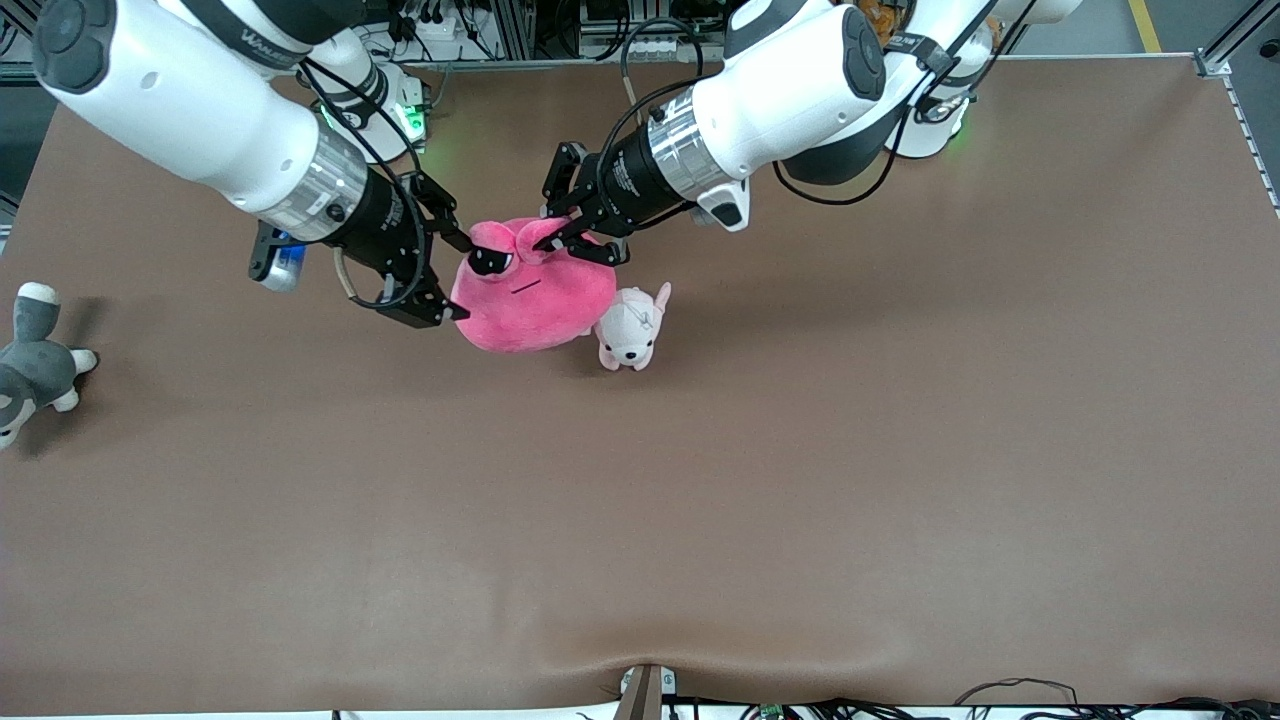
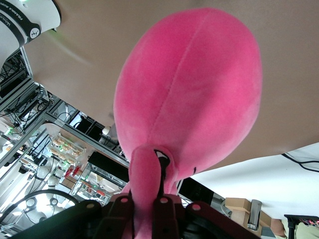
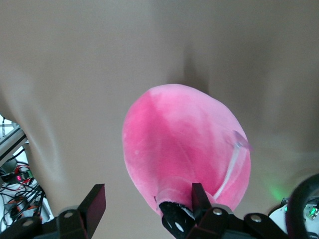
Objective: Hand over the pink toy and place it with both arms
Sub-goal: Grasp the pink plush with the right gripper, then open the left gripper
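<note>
The pink toy hangs high above the table and the puppy plush. My left gripper is shut on one of its ear nubs and carries it; in the left wrist view the gripper pinches the nub and the round body hangs below. My right gripper is open at the toy's eye side, toward the right arm's end. In the right wrist view its fingers straddle the toy's edge by the black eye, and the toy fills the middle.
A small pale pink-and-white puppy plush lies on the brown table, well below the toy, on the side toward the left arm's end. A grey-and-white plush animal lies at the table's edge at the right arm's end.
</note>
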Available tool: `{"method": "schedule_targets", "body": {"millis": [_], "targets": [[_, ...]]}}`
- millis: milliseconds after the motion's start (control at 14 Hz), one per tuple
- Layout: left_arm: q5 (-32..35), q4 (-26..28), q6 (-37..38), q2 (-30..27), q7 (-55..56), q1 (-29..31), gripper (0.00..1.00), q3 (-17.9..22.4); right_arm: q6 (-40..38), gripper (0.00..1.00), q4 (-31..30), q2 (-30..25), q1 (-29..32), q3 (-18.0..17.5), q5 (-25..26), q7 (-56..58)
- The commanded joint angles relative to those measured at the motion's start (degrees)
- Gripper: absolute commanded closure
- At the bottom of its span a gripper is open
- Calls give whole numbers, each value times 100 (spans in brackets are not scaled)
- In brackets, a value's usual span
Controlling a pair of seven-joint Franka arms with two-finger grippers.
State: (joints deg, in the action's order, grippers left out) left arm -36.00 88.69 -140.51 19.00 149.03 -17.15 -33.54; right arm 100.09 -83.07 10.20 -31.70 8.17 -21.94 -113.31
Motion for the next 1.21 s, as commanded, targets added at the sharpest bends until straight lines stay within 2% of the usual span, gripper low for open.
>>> {"method": "schedule_targets", "body": {"millis": [0, 214, 429, 929, 1000, 1071, 1143], "targets": [[-82, -72, -169, 25, 117, -95, 100, 6, -60, 0, 19, 96, -327, 62, 120, -130], [-74, -72, -169, 51, 117, -95, 100, 6, -130, 0, 1, 140, -416, 62, 181, -61], [-56, -45, -169, 51, 108, -95, 100, 6, -569, 0, 19, 140, -408, 62, 349, 230], [-47, -36, -169, 60, 99, -86, 100, 6, -579, 0, 1, 140, -328, 89, 173, 310], [-47, -36, -169, 60, 99, -86, 100, 6, -561, 20, 10, 140, -355, 80, 173, 309], [-47, -36, -169, 60, 99, -86, 100, 6, -500, 69, 10, 140, -355, 80, 164, 266], [-47, -36, -169, 60, 99, -86, 100, 6, -491, 100, 19, 140, -346, 80, 155, 265]]}}
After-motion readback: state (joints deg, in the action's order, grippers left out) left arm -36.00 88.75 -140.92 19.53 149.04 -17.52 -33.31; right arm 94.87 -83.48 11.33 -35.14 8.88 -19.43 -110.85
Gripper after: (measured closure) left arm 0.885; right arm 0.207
